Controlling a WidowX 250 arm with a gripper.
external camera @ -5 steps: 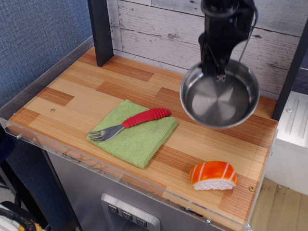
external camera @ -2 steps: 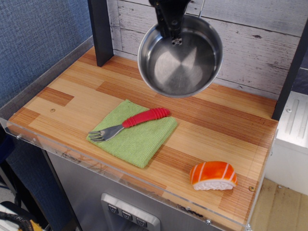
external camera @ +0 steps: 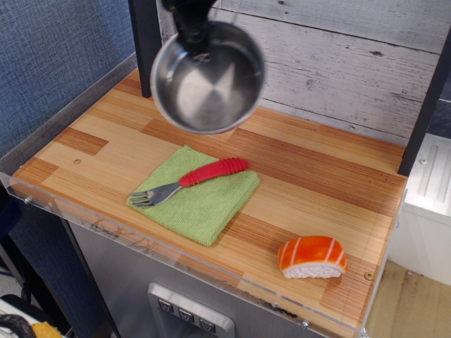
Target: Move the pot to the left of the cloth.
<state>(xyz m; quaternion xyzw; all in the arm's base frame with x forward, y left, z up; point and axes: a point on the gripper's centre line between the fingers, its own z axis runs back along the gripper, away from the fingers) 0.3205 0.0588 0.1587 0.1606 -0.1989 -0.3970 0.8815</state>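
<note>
The shiny steel pot (external camera: 208, 77) hangs in the air above the back left of the wooden table, tilted so its inside faces the camera. My gripper (external camera: 198, 48) is shut on the pot's far rim, coming down from the top edge of the view. The light-green cloth (external camera: 196, 193) lies flat on the table below and slightly left of the pot. A fork with a red handle (external camera: 190, 178) lies across the cloth.
An orange and white sushi piece (external camera: 312, 257) sits near the front right corner. A dark post (external camera: 146, 46) stands at the back left beside the pot. Another dark post (external camera: 427, 98) stands at the right edge. A planked wall (external camera: 352, 63) runs behind the table (external camera: 317, 176).
The gripper has carried the pot leftward through the air, from above the table's right side to above the back left. Cloth, fork and sushi have not moved.
</note>
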